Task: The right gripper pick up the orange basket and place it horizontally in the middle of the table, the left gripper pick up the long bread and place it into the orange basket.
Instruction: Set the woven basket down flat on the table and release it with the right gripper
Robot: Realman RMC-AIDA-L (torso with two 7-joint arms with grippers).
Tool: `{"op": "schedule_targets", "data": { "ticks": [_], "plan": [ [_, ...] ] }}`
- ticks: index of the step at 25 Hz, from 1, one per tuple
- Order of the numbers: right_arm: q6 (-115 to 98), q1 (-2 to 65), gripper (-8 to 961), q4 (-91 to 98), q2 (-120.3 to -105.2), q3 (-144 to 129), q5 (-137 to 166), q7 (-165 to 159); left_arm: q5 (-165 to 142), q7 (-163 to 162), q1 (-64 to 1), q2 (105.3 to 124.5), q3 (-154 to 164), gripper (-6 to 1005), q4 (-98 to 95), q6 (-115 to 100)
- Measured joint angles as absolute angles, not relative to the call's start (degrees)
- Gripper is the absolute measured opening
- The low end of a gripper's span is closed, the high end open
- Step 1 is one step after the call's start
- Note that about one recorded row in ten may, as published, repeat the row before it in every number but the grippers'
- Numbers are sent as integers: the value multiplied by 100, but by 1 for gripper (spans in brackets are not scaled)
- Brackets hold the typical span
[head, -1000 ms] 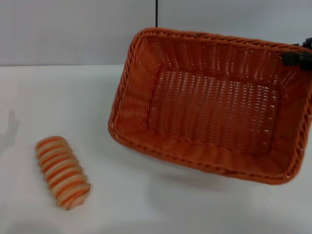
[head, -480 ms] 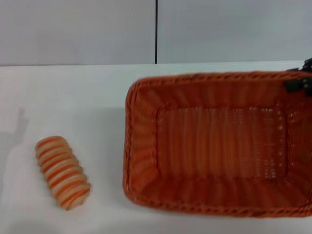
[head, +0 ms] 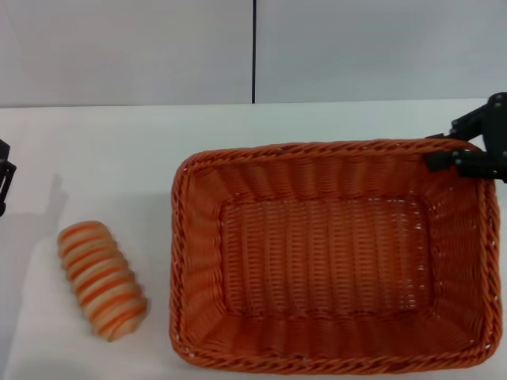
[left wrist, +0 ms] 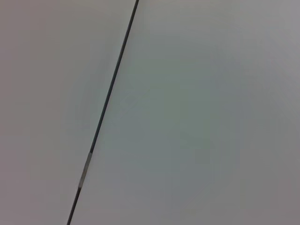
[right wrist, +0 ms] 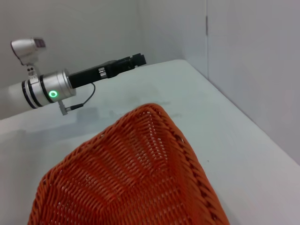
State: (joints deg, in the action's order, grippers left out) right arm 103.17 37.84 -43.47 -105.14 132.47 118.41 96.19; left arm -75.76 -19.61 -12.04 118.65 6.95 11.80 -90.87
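The orange basket (head: 196,261) is held level and lengthwise just above the white table (head: 111,150), over its middle and right. My right gripper (head: 448,155) is at the basket's far right corner, its black fingers straddling the braided rim and shut on it. The right wrist view shows the basket (right wrist: 131,173) close below. The long bread (head: 101,279), striped tan and orange, lies on the table left of the basket, apart from it. My left gripper (head: 3,179) just shows at the far left edge, above the bread; the right wrist view shows the left gripper (right wrist: 139,59) over the table.
A grey wall with a dark vertical seam (head: 254,51) stands behind the table. The left wrist view shows only that wall and the seam (left wrist: 108,98). Bare tabletop lies between the bread and the basket and along the far side.
The basket came down from a tilted, higher pose to hang level just above the table, and shifted left toward the middle. The right gripper followed it. The left gripper has entered at the left edge. The bread stayed put.
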Motion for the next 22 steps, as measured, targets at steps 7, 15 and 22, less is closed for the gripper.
{"op": "schedule_targets", "data": {
  "ticks": [7, 15, 22],
  "plan": [
    [10114, 3976, 183, -4014, -10560, 13193, 11871, 9865, -7577, -1960, -1178, 11860, 833, 799, 1187, -9084],
    [9915, 4048, 186, -3880, -10640, 13117, 11914, 10075, -7576, -1960, -1184, 11856, 912, 798, 1187, -9094],
    [9852, 4194, 188, -3811, -10672, 13001, 11933, 9852, -7576, -1962, -1193, 11856, 915, 798, 1187, -9102]
  ]
}}
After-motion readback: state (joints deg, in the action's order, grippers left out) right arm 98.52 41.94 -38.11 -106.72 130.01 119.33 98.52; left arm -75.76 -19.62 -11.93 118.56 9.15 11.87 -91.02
